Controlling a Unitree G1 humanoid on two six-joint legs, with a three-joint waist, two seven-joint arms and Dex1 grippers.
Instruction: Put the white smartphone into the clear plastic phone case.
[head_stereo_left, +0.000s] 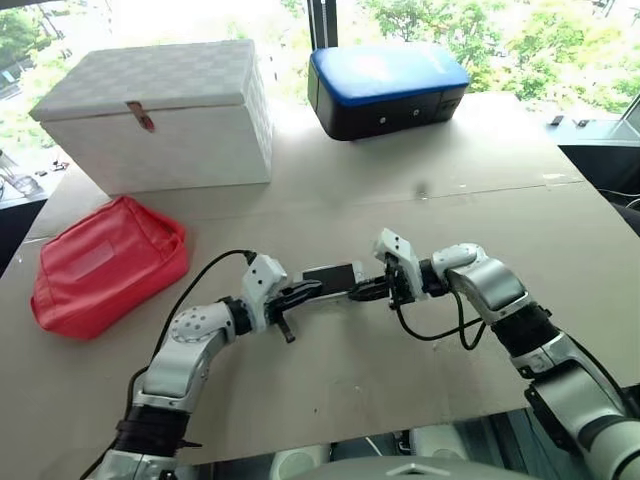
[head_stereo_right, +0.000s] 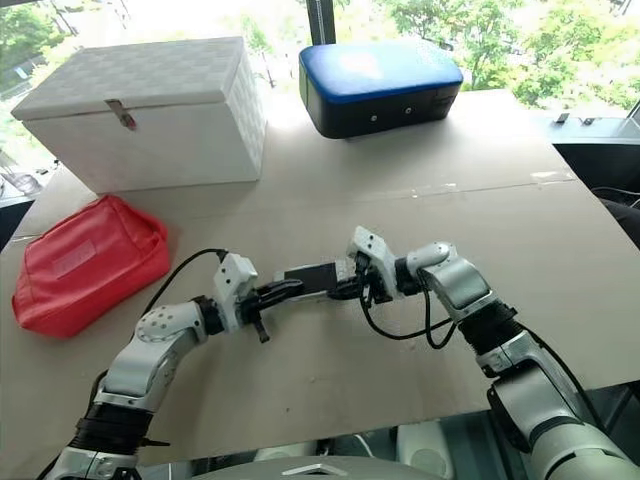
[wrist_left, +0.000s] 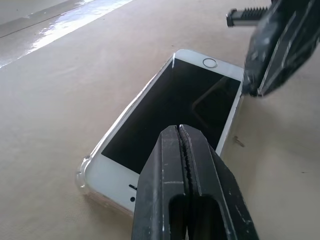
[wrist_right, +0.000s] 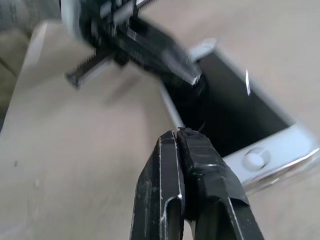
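So the white smartphone is lying screen-up on the tabletop, sitting inside the clear plastic phone case; you can see the case's clear corner poking out past the phone's edge. Both grippers are pinched fully closed with nothing in them. The left gripper has its tips over one end of the phone, and the right gripper is at the home-button end. Can't tell if either actually touches the screen.

Bright window backlight, overexposed far edge, blurred right wrist view
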